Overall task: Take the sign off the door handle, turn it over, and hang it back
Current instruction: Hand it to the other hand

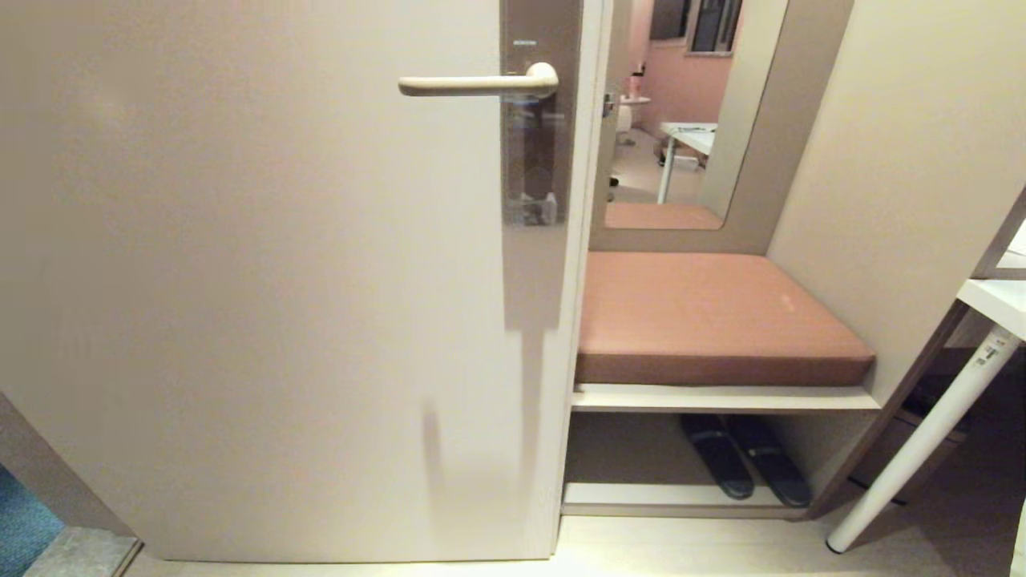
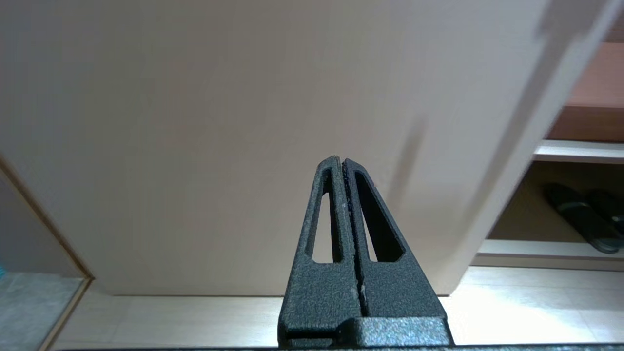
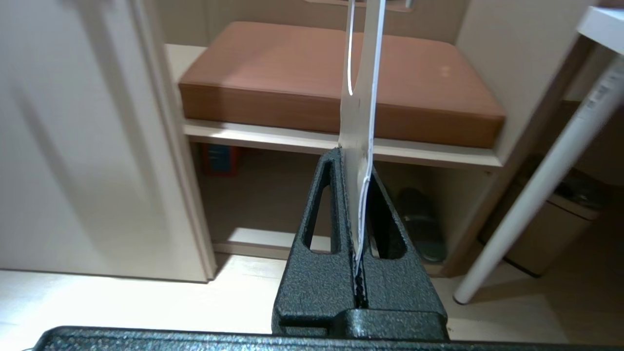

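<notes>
The sign (image 3: 363,73) shows only in the right wrist view, edge-on: a thin, pale flat card with a white rim, standing up out of the right end effector (image 3: 355,156), whose 2 fingers are pressed together on its lower end. Its printed faces cannot be read from this angle, and its upper end runs out of view. It hangs in front of a brown cushioned bench seat (image 3: 341,73) and touches nothing else that can be seen.

The door handle (image 1: 481,83), a slim cream lever with a rounded knuckle, juts level from its tall brown-grey backplate (image 1: 541,144) near the upper edge of the head view, and it is bare. It sits on a pale door (image 1: 264,280) that fills the left part of that view.

The left end effector (image 2: 342,161) has its 2 fingers closed flat against each other with nothing between them, pointing at the lower part of the door near the floor. Neither arm appears in the head view.

Right of the door, the bench seat rests on a shelf, with 2 dark slippers (image 1: 745,465) underneath. A white table leg (image 1: 922,449) slants at the far right.
</notes>
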`<state>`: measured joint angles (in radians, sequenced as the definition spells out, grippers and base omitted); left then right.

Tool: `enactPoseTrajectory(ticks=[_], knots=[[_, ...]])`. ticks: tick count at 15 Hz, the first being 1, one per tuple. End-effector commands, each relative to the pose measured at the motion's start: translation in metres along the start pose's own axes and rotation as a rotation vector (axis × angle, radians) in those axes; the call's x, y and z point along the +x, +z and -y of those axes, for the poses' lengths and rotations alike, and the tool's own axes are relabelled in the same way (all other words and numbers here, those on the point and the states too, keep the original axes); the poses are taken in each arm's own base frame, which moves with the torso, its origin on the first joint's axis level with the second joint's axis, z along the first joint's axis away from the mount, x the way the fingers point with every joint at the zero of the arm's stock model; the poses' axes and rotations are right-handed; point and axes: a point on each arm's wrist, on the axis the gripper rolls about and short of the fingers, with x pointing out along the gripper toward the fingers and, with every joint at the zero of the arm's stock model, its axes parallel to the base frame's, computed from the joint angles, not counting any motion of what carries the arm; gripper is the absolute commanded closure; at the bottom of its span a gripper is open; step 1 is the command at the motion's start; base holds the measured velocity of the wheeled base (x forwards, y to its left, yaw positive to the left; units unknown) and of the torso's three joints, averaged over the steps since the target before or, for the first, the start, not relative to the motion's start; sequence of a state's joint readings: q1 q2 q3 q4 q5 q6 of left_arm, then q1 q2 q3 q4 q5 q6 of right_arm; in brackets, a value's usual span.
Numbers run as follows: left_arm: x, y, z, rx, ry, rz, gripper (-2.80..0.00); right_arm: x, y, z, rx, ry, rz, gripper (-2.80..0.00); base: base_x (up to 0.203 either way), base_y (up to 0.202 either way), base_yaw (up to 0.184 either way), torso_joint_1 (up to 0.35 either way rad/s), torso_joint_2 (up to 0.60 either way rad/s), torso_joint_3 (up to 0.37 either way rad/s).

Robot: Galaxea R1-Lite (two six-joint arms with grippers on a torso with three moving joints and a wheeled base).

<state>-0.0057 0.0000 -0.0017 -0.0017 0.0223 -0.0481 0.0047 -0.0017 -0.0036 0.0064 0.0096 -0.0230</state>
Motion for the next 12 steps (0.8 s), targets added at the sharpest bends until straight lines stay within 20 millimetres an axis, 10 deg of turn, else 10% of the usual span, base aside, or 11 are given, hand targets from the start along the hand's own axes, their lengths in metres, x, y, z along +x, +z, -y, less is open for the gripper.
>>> enactPoseTrajectory(ticks=[1,12], knots=[[0.0002,-0.0002,0.0,-0.001,0.0,-0.002,0.0,0.0002,-0.0001,0.0,0.0,0.001,-0.002,0.0,0.0,-0.194,-0.002,0.002,0.0,0.004],[0.0002,-0.0003,0.0,-0.001,0.0,-0.001,0.0,0.0002,-0.0001,0.0,0.0,0.001,-0.002,0.0,0.0,-0.11,-0.001,0.002,0.0,0.001]])
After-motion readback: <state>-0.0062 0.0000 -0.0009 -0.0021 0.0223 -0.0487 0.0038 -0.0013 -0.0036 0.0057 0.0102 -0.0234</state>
